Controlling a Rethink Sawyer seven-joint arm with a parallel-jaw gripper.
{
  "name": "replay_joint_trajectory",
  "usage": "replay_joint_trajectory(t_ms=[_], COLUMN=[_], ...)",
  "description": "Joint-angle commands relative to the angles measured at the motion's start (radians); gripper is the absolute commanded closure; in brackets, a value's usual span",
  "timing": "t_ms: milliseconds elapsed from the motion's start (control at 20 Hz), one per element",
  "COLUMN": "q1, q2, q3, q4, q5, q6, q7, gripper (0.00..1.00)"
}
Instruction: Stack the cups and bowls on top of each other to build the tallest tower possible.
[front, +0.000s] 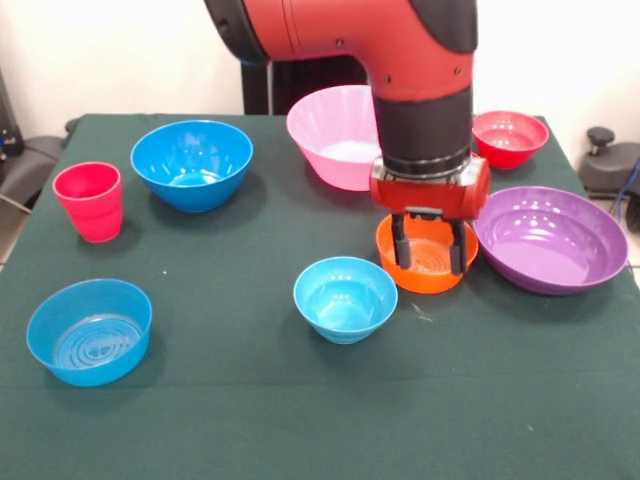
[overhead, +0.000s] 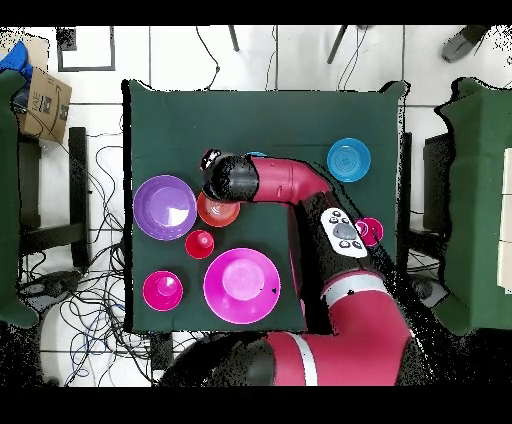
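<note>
The green table (front: 250, 400) is seen with the bowls spread apart — none is stacked. In the front view, bare cloth runs along the near edge and between the small blue bowl (front: 89, 331) at the near left corner and the light-blue bowl (front: 345, 298) near the middle. The pinkish-red cup (front: 89, 201) is set by the left edge, the deep blue bowl (front: 191, 164) beside it. The pink bowl (front: 338, 135) and red bowl (front: 509, 137) are found along the far edge, the purple bowl (front: 550, 238) by the right edge. The arm (front: 400, 50) is held vertical; the gripper (front: 429, 250) is spread, its fingers pointing down and overlapping the orange bowl (front: 425, 262) in the front view — contact cannot be told. No writing can be read.
</note>
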Motion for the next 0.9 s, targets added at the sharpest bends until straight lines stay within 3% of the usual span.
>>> replay_joint_trajectory(t_ms=[50,300,600,900], q1=[-0.009,-0.019,-0.033,-0.027], q2=[-0.082,-0.147,-0.184,-0.19], q3=[0.071,0.071,0.071,0.05], q4=[0.04,0.072,0.189,0.312], q5=[-0.08,-0.079,-0.118,-0.173], q6=[0.165,0.216,0.209,0.103], q7=[-0.168,-0.172,-0.195,-0.139], gripper=[0.0,0.0,0.0,0.0])
